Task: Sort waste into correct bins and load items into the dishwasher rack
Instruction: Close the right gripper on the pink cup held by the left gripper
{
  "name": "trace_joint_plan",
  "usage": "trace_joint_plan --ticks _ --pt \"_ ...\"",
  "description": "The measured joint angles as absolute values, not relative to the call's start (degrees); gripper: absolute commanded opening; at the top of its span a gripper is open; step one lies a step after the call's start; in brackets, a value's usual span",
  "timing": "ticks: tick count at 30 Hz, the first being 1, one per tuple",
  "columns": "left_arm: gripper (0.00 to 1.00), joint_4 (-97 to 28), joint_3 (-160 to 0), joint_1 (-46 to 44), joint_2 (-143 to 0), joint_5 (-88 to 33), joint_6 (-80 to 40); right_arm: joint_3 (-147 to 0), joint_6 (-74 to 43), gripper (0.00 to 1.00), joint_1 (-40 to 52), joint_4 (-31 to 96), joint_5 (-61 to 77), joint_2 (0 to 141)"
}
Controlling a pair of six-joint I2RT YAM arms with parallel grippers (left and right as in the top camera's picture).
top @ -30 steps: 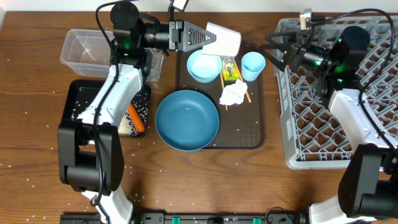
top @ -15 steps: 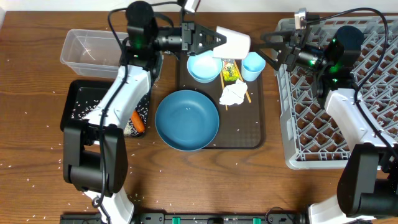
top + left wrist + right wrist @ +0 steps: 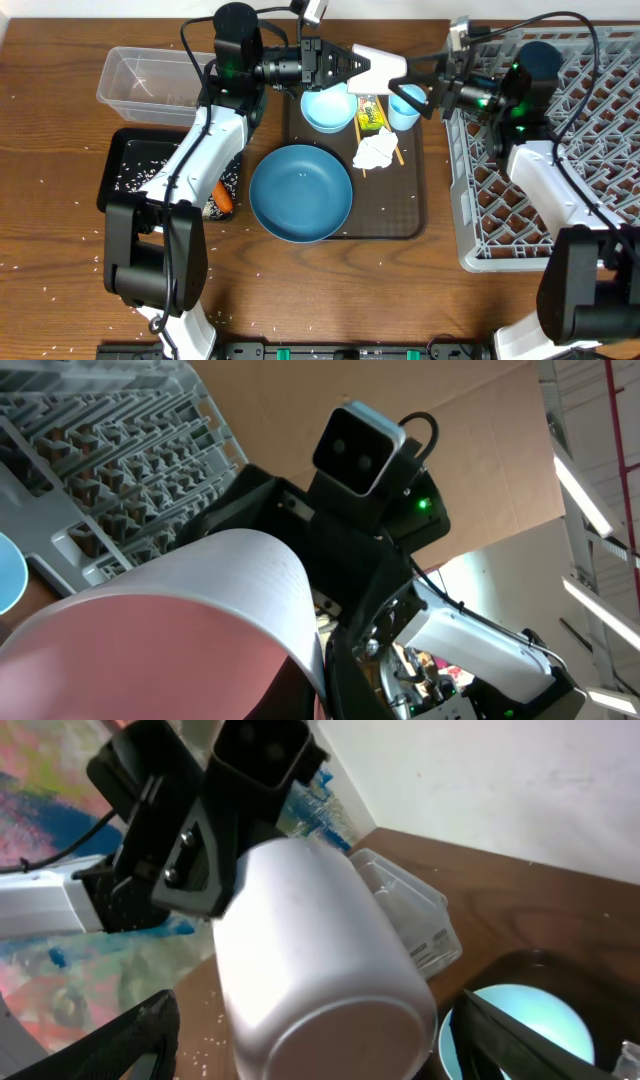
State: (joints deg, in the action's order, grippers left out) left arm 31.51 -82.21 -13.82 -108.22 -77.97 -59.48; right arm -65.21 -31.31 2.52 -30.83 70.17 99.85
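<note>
The pink cup (image 3: 381, 68), white outside and pink inside (image 3: 180, 630), hangs on its side above the brown tray's far edge. My left gripper (image 3: 347, 65) is shut on its rim. Its base (image 3: 325, 980) points at my right gripper (image 3: 420, 76), whose fingers (image 3: 125, 1040) stand open, one on each side of the base and apart from it. On the tray lie the large blue bowl (image 3: 300, 193), small light-blue bowl (image 3: 325, 108), light-blue cup (image 3: 406, 106), tissue (image 3: 376, 150), wrapper (image 3: 370, 112) and chopsticks (image 3: 397, 153). The dishwasher rack (image 3: 560, 200) is at the right.
The clear tub (image 3: 140, 80) stands at the far left. In front of it the black tray (image 3: 125, 165) holds rice and the carrot (image 3: 222, 196). Rice grains are scattered on the wooden table. The brown tray (image 3: 405, 210) lies between the bins and the rack.
My left arm has carried the cup to the right over the tray. My right gripper has moved left to meet it, so the cup's base now sits between its open fingers.
</note>
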Motion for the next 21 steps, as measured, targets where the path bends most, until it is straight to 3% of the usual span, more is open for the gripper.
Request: trace_joint_plan --ticks 21 --pt "0.06 31.5 -82.2 -13.8 -108.2 -78.9 -59.9 -65.2 -34.5 0.75 4.2 -43.8 70.5 104.6"
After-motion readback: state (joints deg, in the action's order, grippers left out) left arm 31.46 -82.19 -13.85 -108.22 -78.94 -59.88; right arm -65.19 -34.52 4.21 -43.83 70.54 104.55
